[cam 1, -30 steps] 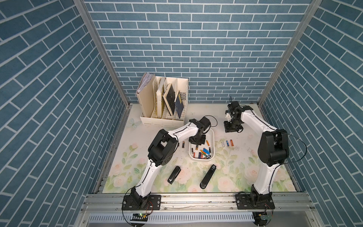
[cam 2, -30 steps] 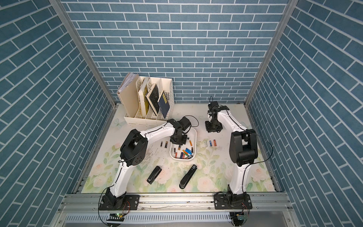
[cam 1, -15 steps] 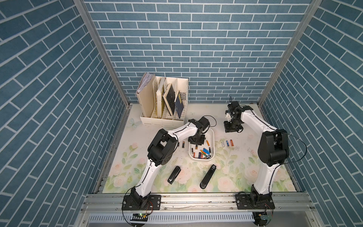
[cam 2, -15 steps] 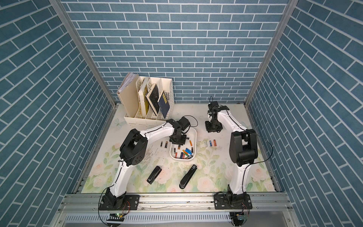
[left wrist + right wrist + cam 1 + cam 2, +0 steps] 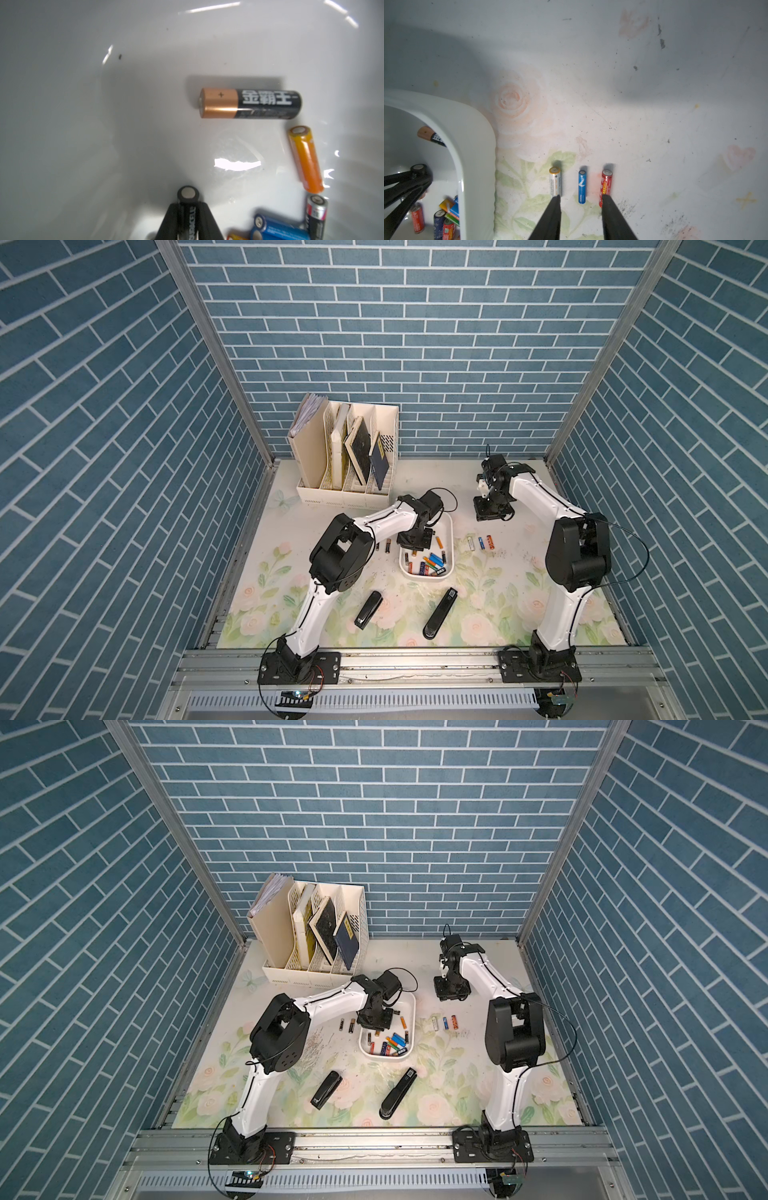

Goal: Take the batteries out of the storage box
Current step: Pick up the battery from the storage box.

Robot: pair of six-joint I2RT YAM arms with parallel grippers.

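— What's hidden from you?
— From above, my left arm (image 5: 386, 518) covers the far end of the box (image 5: 426, 578), so I read the left gripper (image 5: 187, 209) off its wrist view alone. It is clamped on a black cell (image 5: 187, 195) whose lower half runs off the frame. I can't tell if the cell is off the box floor. Two blue cells (image 5: 276, 228) are cut off too.
— And the right gripper (image 5: 581, 197)?
— Part-open above the desk (image 5: 654, 104), holding nothing. In its wrist view it overlaps the ends of the outer two of three cells (image 5: 581, 182) lying side by side, just right of the box.
— Surfaces?
— Box: glossy white plastic, smooth walls, rounded corners. Its far floor is bare but for a copper-and-black cell (image 5: 250, 104) and an orange cell (image 5: 306, 160). The other cells (image 5: 430, 564) are heaped at the near end. The desk is a scuffed floral mat.
— Room to move?
— Open desk behind the box and right of the three cells. Two staplers (image 5: 368, 610) lie nearer the front edge, apart from the box.
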